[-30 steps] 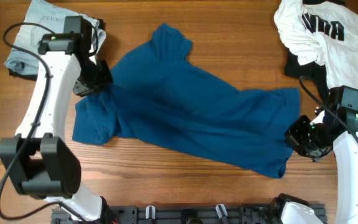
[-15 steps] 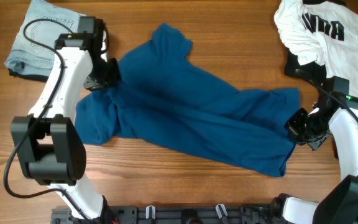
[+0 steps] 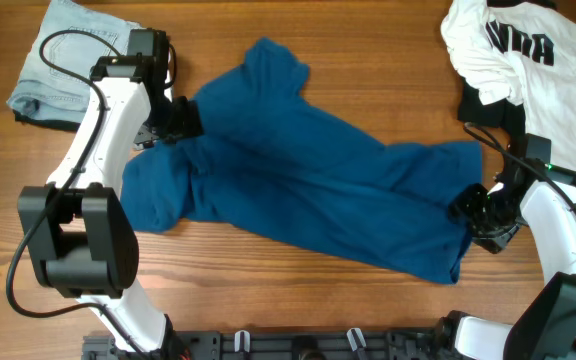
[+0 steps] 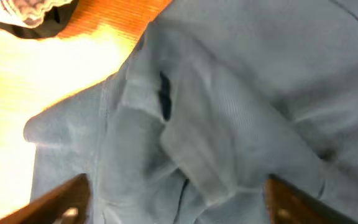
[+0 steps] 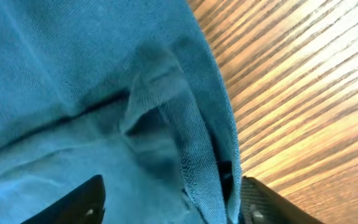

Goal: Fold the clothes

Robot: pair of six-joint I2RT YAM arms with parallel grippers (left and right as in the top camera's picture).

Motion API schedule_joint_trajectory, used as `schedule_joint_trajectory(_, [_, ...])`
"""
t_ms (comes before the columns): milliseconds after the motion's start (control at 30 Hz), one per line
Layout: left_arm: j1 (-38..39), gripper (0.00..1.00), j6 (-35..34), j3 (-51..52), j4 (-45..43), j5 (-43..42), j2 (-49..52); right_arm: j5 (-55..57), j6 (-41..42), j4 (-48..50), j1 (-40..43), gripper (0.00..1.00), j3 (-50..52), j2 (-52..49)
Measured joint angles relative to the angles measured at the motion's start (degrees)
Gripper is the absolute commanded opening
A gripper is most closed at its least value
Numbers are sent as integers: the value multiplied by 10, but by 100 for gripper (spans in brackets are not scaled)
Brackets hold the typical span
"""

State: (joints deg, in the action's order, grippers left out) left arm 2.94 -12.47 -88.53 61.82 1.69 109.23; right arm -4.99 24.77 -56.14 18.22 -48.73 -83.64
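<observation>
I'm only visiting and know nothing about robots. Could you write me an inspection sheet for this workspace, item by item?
Surface: wooden table, no spills seen.
Job's things: dark-blue shirt spread rumpled across the middle, partly folded; white shirt with black lettering heaped at the right over a black piece.
Clutter: folded pale denim garment at the overhead view's top left.
End effectors: left end effector open over the blue shirt's bunched cloth; right end effector open at its hem.
Cables: black cable looping along the left arm, another by the right.
Surroundings: black rack at the near edge.
</observation>
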Motion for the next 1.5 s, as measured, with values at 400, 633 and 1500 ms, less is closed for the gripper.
schedule_joint_trajectory(400, [66,100,119,-179,-101,-74,6,-22,-121,-79,0,88,-268,-5])
schedule_joint_trajectory(633, [102,98,170,-182,-277,-89,117,-40,-146,-78,0,88,-270,-5])
schedule_joint_trajectory(1500, [117,4,203,-179,-416,-76,293,-54,-148,-81,0,72,-270,-5])
